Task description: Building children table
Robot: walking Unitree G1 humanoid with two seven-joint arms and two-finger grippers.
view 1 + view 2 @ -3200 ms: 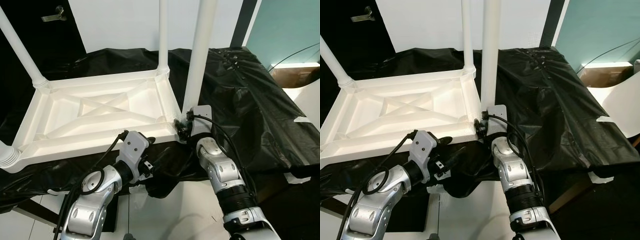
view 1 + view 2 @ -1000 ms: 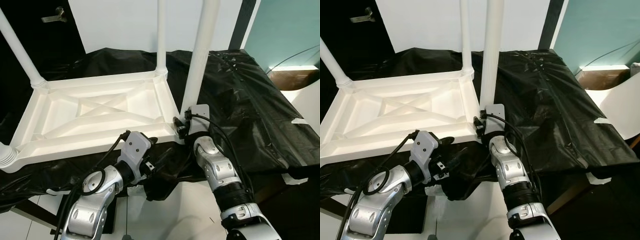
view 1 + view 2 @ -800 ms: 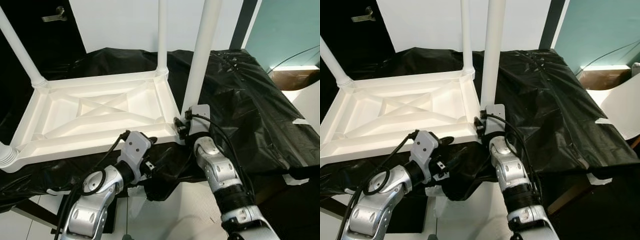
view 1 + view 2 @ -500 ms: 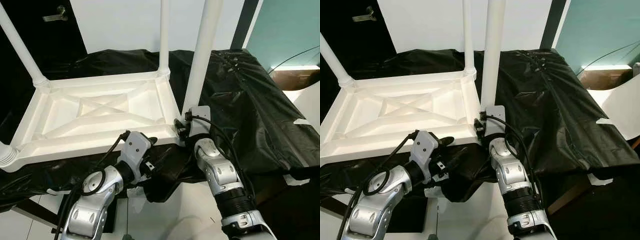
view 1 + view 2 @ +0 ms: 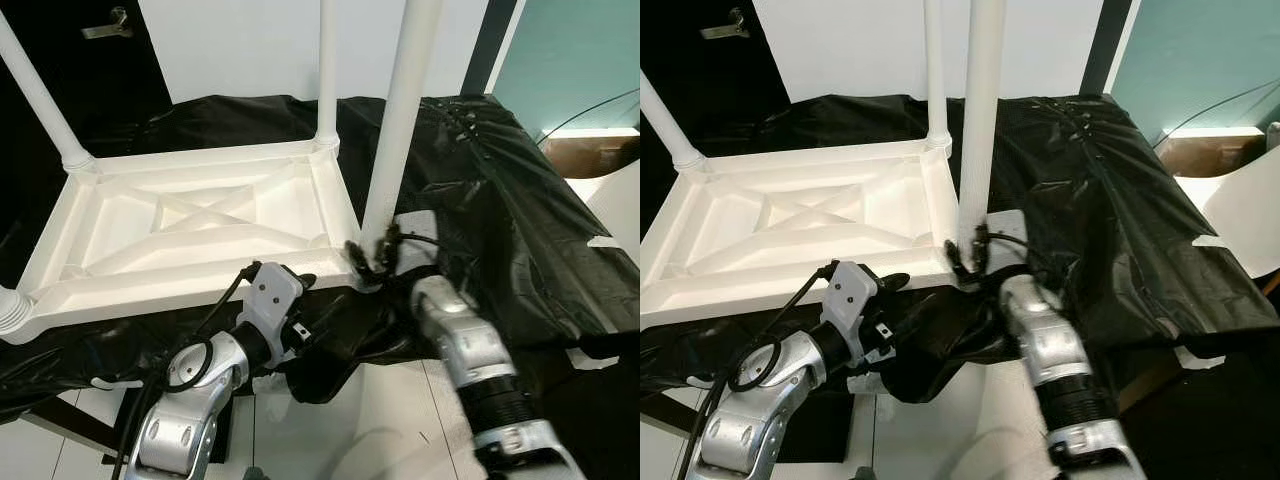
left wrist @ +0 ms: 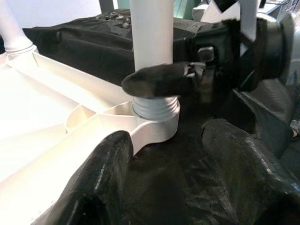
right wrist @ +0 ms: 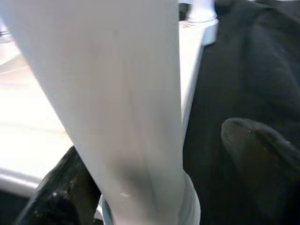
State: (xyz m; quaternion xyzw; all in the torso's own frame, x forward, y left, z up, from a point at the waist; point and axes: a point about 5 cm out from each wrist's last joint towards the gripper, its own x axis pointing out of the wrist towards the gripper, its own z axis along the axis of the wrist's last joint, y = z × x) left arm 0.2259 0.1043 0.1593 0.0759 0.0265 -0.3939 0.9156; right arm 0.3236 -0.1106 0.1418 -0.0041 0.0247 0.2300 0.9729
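The white children's table [image 5: 190, 215] lies upside down on a surface covered in black cloth. Its near right leg [image 5: 400, 110] stands upright in the corner socket [image 6: 154, 110]. My right gripper [image 5: 375, 255] is at the foot of this leg, open. One of its fingers [image 7: 61, 187] lies against the leg [image 7: 117, 93], while the other finger [image 7: 262, 159] stands off to the side. My left gripper [image 5: 312, 300] is open just below the table's near edge, aimed at the same corner. Its fingers [image 6: 108, 178] hold nothing.
Other legs rise at the far right corner [image 5: 327, 70], the far left corner [image 5: 40, 95] and the near left corner [image 5: 12, 310]. Black cloth [image 5: 500, 200] drapes over the surface to the right. White floor [image 5: 380, 420] lies below my arms. A brown box [image 5: 600, 150] stands at the right.
My right wrist has turned slightly at the foot of the leg and looks blurred; its flat camera plate still faces up. The left arm and the table have stayed put.
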